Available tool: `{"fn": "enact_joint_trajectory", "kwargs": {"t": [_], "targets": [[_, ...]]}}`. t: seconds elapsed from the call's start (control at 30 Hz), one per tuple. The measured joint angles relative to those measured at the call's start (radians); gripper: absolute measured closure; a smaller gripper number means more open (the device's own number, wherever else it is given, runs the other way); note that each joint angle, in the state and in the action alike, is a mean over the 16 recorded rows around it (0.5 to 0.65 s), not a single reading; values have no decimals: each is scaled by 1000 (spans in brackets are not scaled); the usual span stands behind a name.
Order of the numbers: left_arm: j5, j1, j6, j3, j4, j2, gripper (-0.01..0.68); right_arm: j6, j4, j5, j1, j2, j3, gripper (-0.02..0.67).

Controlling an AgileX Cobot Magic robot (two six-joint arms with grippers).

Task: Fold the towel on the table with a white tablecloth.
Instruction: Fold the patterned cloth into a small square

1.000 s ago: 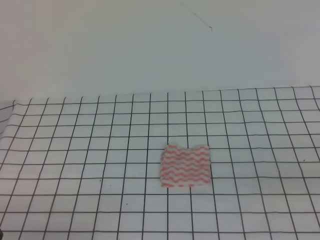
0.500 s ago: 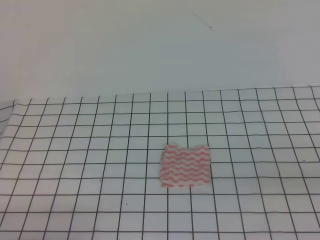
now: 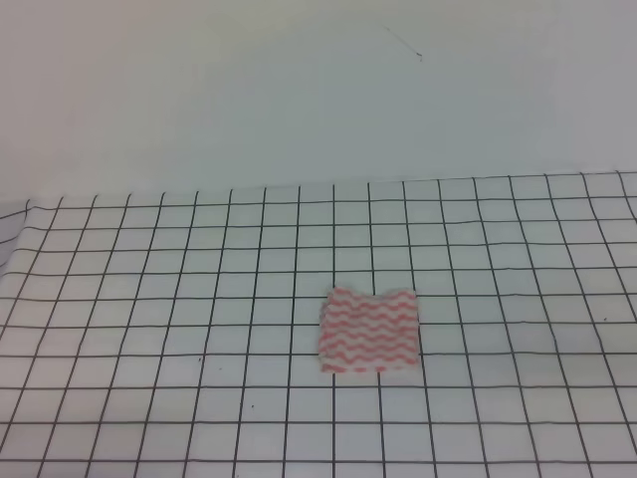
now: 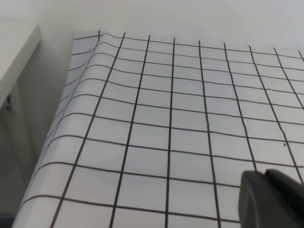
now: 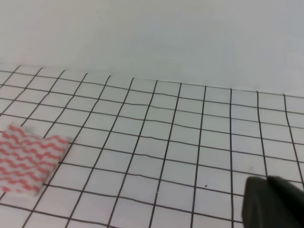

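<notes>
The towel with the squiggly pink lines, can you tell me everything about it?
The towel is a thin cloth with wavy pink-red and white stripes. It lies flat on the table with a white tablecloth, near the middle, roughly rectangular, with a small dip in its far edge. Its edges look slightly uneven. Only the gridded cloth touches it; no gripper is near it.

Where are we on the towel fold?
The towel lies as a small, roughly square, compact patch on the table with a white tablecloth, so a fold looks done, though layers can't be confirmed. Nothing is in hand: neither gripper touches it, and only dark finger tips show in the wrist views. Little looks left.
</notes>
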Motion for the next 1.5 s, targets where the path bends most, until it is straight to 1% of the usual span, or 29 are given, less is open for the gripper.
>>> {"fn": "enact_joint_trajectory", "kwargs": {"t": [0.23, 0.4, 0.57, 0.77, 1.03, 1.2, 1.5], "targets": [[0, 0, -2, 4, 1, 0, 676, -18, -2, 69, -39, -112, 16, 650], [0, 0, -4, 2, 0, 0, 676, -33, -7, 116, -85, -229, 71, 650], [0, 0, -7, 4, 1, 1, 676, -36, -4, 130, -147, -340, 153, 650], [0, 0, -9, 4, 1, 2, 676, -38, 17, 111, -239, -419, 240, 650], [0, 0, -9, 2, 0, 2, 676, -87, 71, 138, -337, -453, 268, 650], [0, 0, -9, 0, 0, 2, 676, -124, 90, 161, -358, -453, 269, 650], [0, 0, -9, -2, 0, 2, 676, -157, 102, 176, -360, -453, 269, 650]]}}
